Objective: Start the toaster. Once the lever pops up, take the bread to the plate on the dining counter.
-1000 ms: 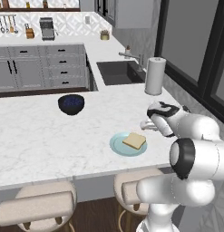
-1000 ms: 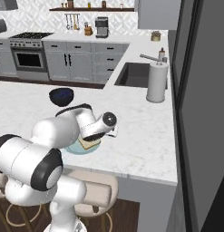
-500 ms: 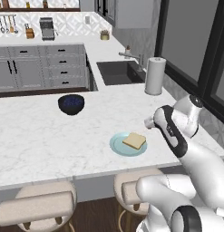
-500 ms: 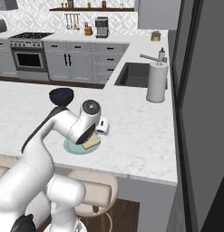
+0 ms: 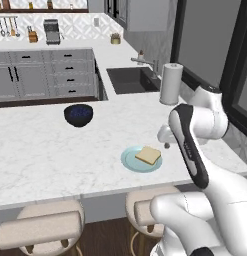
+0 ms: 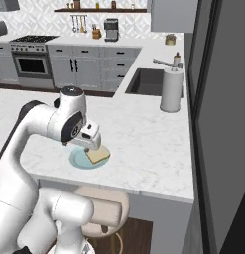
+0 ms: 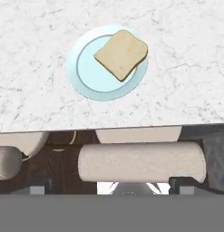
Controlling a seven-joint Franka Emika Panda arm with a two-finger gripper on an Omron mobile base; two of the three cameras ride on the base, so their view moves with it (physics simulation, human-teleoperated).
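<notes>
The bread (image 5: 148,156) lies flat on the small pale blue-green plate (image 5: 130,163), toward the plate's right side. Seen from the hand, the slice (image 7: 121,54) is turned cornerwise, its rounded top pointing away from the counter's near edge, and it overhangs the plate's rim (image 7: 84,76) a little there. The slice is nearly square, so no long axis stands out. The plate sits on the white marble dining counter (image 5: 40,155), close to its near edge, above the beige padded stools (image 5: 45,225). The gripper (image 5: 165,142) hovers in line with the plate, above the counter, apart from the bread, its fingers spread wide and empty. A dark blue bowl (image 5: 78,114) stands farther back to the left; a paper towel roll (image 5: 170,83) stands upright by the sink (image 5: 129,80).
</notes>
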